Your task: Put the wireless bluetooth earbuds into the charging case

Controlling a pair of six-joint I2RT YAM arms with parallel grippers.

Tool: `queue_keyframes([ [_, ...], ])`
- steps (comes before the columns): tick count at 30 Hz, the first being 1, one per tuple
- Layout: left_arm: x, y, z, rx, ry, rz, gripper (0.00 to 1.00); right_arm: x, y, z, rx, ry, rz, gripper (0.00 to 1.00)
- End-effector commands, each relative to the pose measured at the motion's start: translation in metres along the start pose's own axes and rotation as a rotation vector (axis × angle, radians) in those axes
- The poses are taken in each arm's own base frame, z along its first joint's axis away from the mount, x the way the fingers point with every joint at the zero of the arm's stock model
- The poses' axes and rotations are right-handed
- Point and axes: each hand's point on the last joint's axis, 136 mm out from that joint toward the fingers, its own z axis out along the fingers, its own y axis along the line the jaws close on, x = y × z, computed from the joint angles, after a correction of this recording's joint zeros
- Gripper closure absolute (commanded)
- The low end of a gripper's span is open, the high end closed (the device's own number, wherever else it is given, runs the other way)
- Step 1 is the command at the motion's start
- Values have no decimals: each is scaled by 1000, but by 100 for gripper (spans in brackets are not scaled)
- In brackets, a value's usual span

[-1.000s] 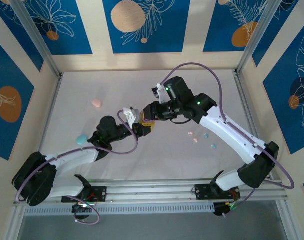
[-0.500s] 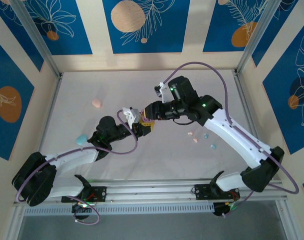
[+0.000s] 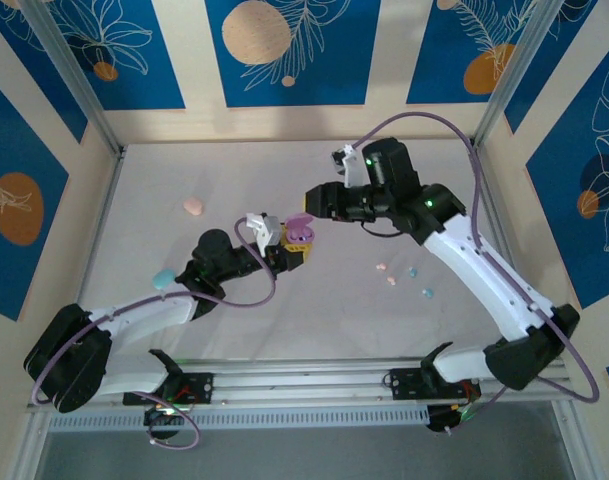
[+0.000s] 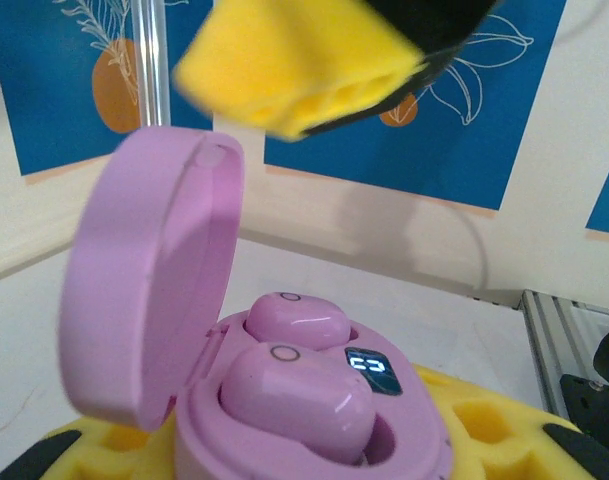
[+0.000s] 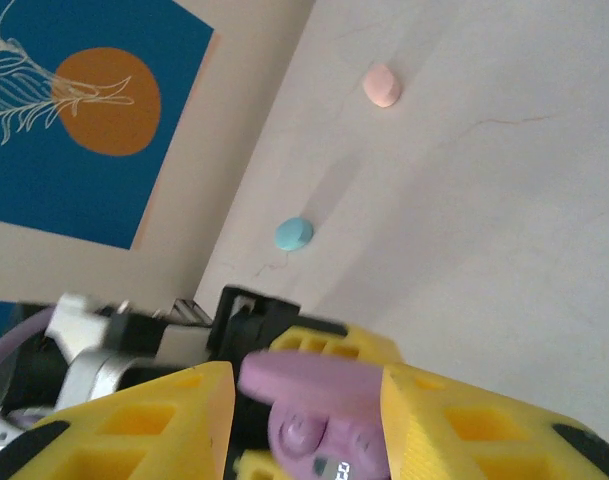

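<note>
My left gripper [image 3: 290, 250] is shut on an open purple charging case [image 3: 300, 231], with its yellow pads [image 4: 489, 432] on either side of the base. The lid [image 4: 149, 285] stands up at the back. Two purple earbuds [image 4: 296, 322] [image 4: 296, 400] sit in the case's wells beside a lit display. My right gripper [image 3: 320, 197] hangs open just up and right of the case, apart from it. In the right wrist view the case [image 5: 319, 405] lies beyond the gap between the yellow fingers [image 5: 144, 420]. One of those fingers [image 4: 304, 60] hangs above the case in the left wrist view.
A pink case [image 3: 193, 206] lies at the back left and a light blue case [image 3: 163, 278] nearer the left arm. Loose pink earbuds [image 3: 381, 268] and light blue earbuds [image 3: 412, 271] lie on the white table under the right arm. Metal frame posts border the table.
My right gripper has pulled back up and to the right from the purple case and its jaws have widened. The case's lid and inside now show. The left arm has stayed put.
</note>
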Motion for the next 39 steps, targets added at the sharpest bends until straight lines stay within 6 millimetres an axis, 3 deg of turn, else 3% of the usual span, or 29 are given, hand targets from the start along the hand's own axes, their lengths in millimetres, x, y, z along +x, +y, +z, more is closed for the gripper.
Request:
queue_keyframes([
  [1, -27, -13, 3, 59, -72, 45, 72, 3, 2, 7, -21, 80, 24, 54],
  [7, -30, -12, 2, 48, -84, 43, 72, 18, -1, 17, -44, 174, 35, 54],
  [18, -35, -10, 3, 37, -111, 31, 72, 49, -10, 9, -138, 251, 109, 54],
  [24, -36, -13, 5, 63, -124, 8, 71, 62, 5, 12, -346, 351, 203, 54],
  [39, -35, -7, 14, 56, -117, 1, 72, 73, 7, 12, -472, 449, 263, 57],
])
